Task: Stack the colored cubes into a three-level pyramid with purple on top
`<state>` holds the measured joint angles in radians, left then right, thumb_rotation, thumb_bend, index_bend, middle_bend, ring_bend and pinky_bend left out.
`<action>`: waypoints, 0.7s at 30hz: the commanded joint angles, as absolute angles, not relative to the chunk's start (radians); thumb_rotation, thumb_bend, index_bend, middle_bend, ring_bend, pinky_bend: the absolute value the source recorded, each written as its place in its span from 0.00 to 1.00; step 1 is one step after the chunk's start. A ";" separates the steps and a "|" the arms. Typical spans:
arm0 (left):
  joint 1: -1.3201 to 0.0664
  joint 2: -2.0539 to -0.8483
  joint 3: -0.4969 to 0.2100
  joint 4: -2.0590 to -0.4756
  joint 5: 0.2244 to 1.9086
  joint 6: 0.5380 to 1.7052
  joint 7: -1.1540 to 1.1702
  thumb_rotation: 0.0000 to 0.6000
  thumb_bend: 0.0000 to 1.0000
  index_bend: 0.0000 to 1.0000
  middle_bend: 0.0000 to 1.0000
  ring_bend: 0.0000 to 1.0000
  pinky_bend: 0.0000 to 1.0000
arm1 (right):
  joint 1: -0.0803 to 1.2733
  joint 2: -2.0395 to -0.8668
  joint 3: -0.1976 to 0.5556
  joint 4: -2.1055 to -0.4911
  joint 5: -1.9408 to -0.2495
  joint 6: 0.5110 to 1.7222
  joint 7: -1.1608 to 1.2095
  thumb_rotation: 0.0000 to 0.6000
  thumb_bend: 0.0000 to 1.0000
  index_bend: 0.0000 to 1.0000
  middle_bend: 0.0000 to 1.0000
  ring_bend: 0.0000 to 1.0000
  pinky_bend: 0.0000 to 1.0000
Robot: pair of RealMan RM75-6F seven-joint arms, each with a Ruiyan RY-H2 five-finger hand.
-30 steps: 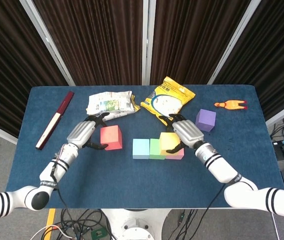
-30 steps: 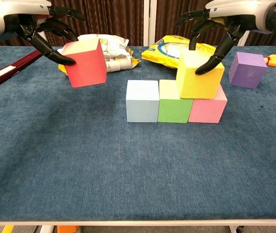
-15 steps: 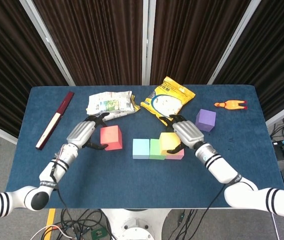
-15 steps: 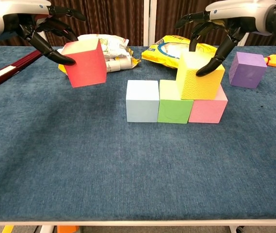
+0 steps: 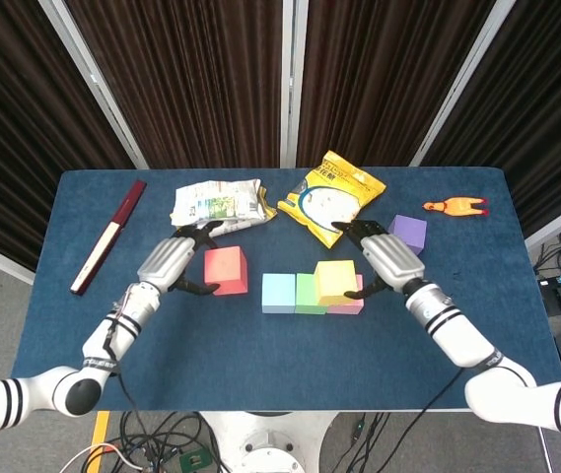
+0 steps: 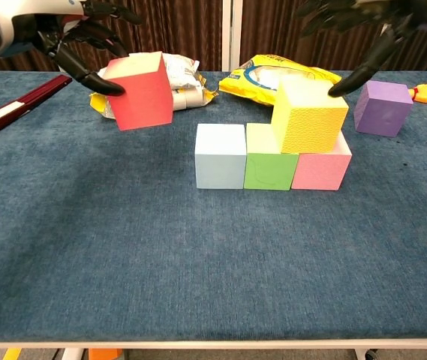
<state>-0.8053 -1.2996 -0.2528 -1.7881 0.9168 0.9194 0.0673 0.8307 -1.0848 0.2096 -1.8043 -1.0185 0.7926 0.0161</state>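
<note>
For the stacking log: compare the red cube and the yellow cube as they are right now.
The red cube is gripped by the left hand and held in the air, clear of the stack; the yellow cube rests on the green cube and pink cube, with the right hand off it, fingers spread. The red one is tilted; the yellow sits nearly level. Both look alike in size and shape.

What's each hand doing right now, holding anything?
Left hand: holding the red cube up off the table.
Right hand: open, empty, fingers spread above the yellow cube.
</note>
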 commanded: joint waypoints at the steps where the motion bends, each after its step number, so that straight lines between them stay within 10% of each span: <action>1: -0.812 -1.316 -0.254 -1.806 0.914 0.939 0.092 1.00 0.22 0.02 0.55 0.15 0.08 | 0.764 -1.006 0.216 -1.835 -1.080 0.828 0.097 1.00 0.00 0.00 0.10 0.00 0.00; 21: -0.948 -1.618 -0.301 -1.759 0.732 1.113 0.409 1.00 0.22 0.02 0.55 0.15 0.07 | 0.547 -0.935 0.200 -1.675 -1.362 0.986 0.569 1.00 0.00 0.00 0.09 0.00 0.00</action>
<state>-0.9379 -1.6073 -0.2930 -1.7656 0.7420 1.1036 0.3954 0.5517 -0.9309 0.2031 -1.6802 -1.3548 0.9806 0.5621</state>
